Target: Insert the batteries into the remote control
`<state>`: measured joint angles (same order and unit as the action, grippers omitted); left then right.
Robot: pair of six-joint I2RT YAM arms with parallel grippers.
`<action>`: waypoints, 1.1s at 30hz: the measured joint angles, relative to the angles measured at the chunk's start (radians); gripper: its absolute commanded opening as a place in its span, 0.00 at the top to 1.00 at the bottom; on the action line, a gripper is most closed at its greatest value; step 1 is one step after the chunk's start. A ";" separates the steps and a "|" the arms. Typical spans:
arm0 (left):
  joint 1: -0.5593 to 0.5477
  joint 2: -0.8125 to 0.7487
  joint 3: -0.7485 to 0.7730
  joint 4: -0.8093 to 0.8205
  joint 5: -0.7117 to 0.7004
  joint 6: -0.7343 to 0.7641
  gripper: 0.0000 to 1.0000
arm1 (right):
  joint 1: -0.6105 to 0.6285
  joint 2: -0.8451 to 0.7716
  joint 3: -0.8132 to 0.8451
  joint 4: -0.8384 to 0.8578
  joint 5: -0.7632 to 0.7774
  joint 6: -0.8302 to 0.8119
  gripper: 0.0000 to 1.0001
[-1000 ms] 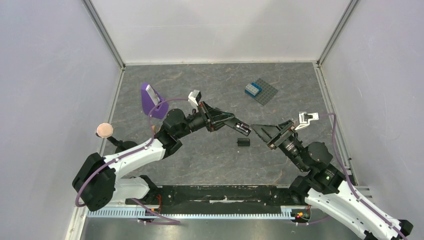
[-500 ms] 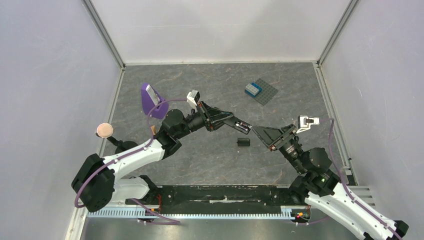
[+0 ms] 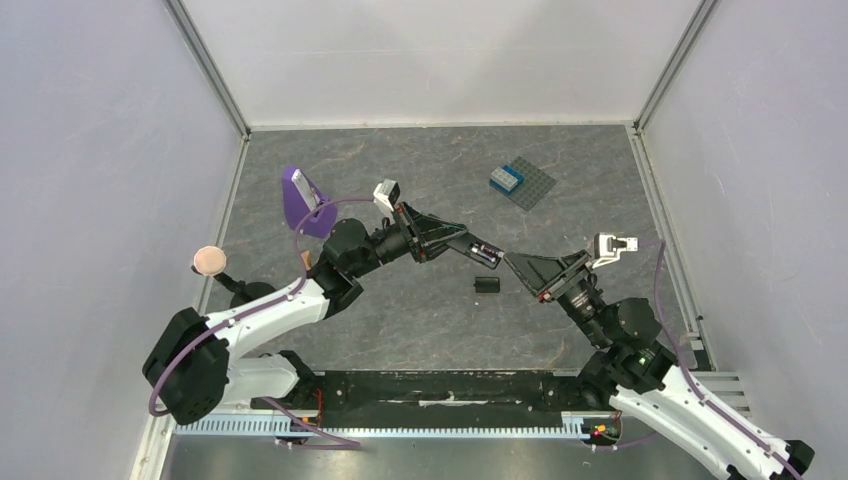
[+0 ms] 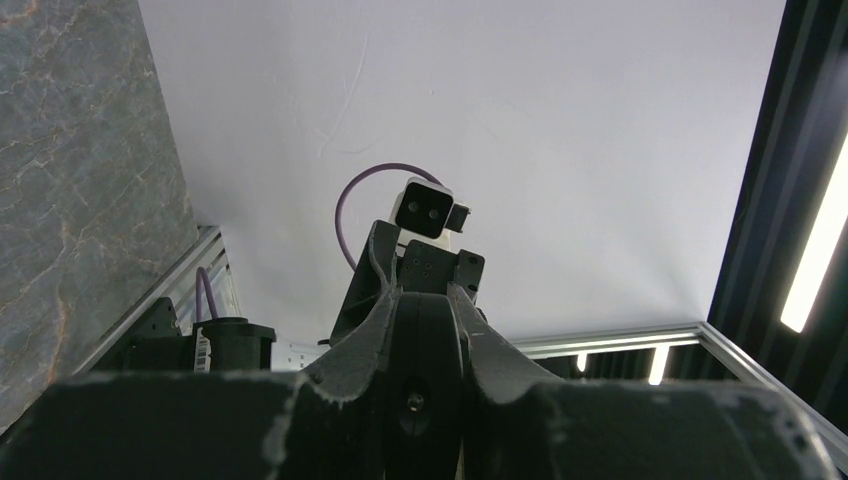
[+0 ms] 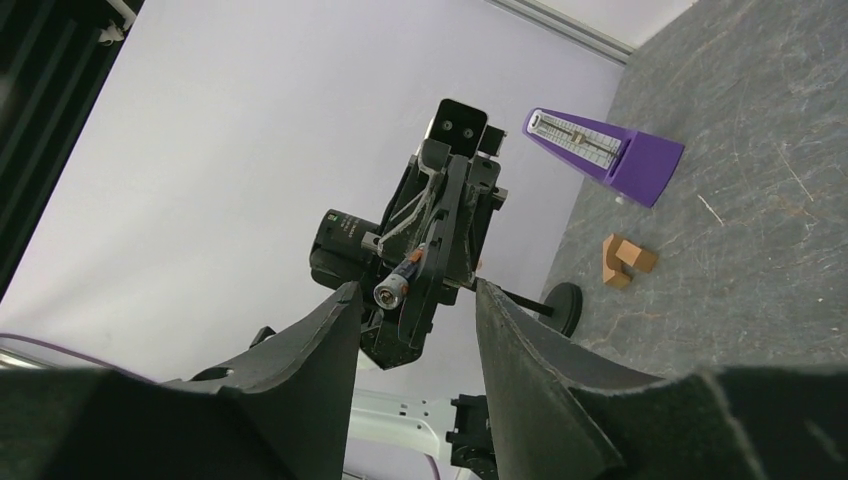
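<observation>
My left gripper [image 3: 462, 243] is shut on the remote control [image 3: 486, 253], a slim black bar held above the table with its free end pointing right. In the left wrist view the remote [image 4: 425, 360] fills the gap between the fingers. One battery [image 5: 392, 290], dark with a silvery end and an orange band, lies along the remote's open side; it also shows in the top view [image 3: 488, 250]. My right gripper [image 3: 515, 264] is open and empty, just right of the remote's end, which it faces in the right wrist view [image 5: 415, 290]. No second battery shows.
A small black piece [image 3: 486, 285] lies on the table below the remote. A purple wedge-shaped object [image 3: 302, 200] and orange-brown wooden pieces [image 5: 627, 258] are at the left. A grey studded baseplate with a blue brick [image 3: 523, 182] is at the back right.
My right gripper has turned a little and partly closed near the remote's free end. The left arm and the remote have hardly moved.
</observation>
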<state>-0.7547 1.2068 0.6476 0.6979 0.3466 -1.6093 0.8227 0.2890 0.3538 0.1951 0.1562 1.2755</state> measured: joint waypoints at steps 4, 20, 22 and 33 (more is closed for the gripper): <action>0.000 0.000 0.000 0.000 0.004 0.000 0.98 | 0.000 0.014 0.000 0.022 0.000 0.001 0.53; 0.000 -0.005 0.002 -0.008 0.047 0.001 0.98 | 0.000 0.055 -0.021 0.056 -0.019 0.013 0.54; 0.000 -0.006 0.002 -0.008 0.049 0.001 0.98 | 0.000 0.060 -0.021 0.059 -0.022 0.015 0.53; 0.002 -0.050 0.003 -0.138 0.003 0.022 0.98 | 0.000 0.068 -0.020 0.042 -0.023 0.032 0.29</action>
<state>-0.7528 1.1568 0.6506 0.5602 0.3492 -1.5871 0.8227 0.3573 0.3340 0.2367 0.1333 1.3079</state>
